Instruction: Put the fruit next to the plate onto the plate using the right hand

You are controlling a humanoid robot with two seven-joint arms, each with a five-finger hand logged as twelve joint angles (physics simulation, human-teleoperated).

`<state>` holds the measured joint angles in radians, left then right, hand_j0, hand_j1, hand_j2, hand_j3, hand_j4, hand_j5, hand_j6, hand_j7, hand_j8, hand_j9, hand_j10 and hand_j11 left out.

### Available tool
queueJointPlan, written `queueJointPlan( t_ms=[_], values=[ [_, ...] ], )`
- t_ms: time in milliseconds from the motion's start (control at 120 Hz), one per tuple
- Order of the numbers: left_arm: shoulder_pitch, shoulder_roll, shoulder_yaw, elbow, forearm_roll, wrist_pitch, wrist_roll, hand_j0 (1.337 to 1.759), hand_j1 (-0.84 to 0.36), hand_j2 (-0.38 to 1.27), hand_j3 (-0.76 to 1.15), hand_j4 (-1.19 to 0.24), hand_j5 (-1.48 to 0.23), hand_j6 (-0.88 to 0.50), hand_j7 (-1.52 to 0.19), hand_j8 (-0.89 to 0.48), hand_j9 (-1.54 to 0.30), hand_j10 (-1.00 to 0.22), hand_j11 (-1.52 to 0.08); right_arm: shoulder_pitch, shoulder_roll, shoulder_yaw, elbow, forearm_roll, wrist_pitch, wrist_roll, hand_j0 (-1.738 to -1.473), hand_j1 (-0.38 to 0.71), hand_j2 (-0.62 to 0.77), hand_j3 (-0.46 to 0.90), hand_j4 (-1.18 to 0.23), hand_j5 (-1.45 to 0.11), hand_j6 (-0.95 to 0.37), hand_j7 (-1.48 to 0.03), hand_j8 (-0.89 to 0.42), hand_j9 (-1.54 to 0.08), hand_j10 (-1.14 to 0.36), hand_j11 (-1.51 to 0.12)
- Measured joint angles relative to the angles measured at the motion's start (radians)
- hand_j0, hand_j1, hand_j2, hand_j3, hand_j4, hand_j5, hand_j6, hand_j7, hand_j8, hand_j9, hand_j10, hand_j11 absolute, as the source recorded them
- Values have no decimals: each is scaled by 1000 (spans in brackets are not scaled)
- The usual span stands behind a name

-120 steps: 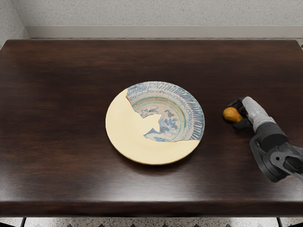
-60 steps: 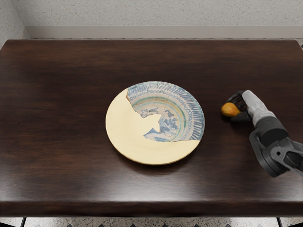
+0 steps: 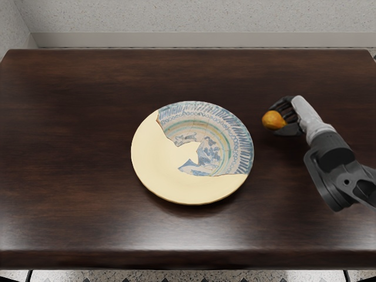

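Just off the right rim of the plate, the fruit (image 3: 273, 120) sits in the grip of the right hand (image 3: 289, 117). It is small, rounded and orange-yellow, near the plate's edge but apart from it, and no part of it is over the plate. The dark fingers (image 3: 285, 105) curl around its right side, one set above it and one below, so the fruit pokes out to the left of them, towards the plate. The hold looks closed on the fruit. Whether the fruit is clear of the table or touching it cannot be made out from this angle.

Behind the hand a pale grey wrist runs down and to the right into a bulky dark forearm (image 3: 332, 170), which comes in from the right edge of the head view.

The plate (image 3: 155, 167) lies flat near the middle of the table (image 3: 76, 117). Its lower left part is plain cream, and its upper right part carries a blue-and-white pattern with a jagged border between the two. Nothing rests on it. The table is dark, glossy wood, with a pale wall (image 3: 176, 17) along its far edge.
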<state>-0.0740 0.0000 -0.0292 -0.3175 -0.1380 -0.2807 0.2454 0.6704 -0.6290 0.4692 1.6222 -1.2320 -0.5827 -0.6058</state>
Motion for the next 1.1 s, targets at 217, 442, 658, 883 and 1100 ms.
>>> queueJointPlan(
  t_ms=[217,442,658,883,1100],
  values=[
    [-1,0,0,0,0,0,0,1658,349,0,0,0,0,1,0,1,0,0,0,10,13,21,31,0,1,-1,-1657,299,146,0,-553,-821,-480,-817,-604,-813,-628,-810],
    [-1,0,0,0,0,0,0,1658,349,0,0,0,0,1,0,1,0,0,0,31,66,24,39,1,1,0,-1657,297,152,0,-557,-814,-484,-810,-610,-806,-623,-803],
    [-1,0,0,0,0,0,0,1658,349,0,0,0,0,1,0,1,0,0,0,49,97,23,45,0,4,-1,-1657,293,129,0,-561,-800,-487,-799,-610,-794,-615,-792],
    [-1,0,0,0,0,0,0,1658,349,0,0,0,0,1,0,1,0,0,0,60,143,23,47,0,11,0,-1658,293,109,0,-555,-789,-485,-787,-605,-785,-605,-783],
    [0,0,0,0,0,0,0,1658,349,0,0,0,0,1,0,1,0,0,0,60,177,15,48,-1,21,0,-1658,293,103,0,-556,-780,-483,-777,-597,-776,-597,-775]
  ],
)
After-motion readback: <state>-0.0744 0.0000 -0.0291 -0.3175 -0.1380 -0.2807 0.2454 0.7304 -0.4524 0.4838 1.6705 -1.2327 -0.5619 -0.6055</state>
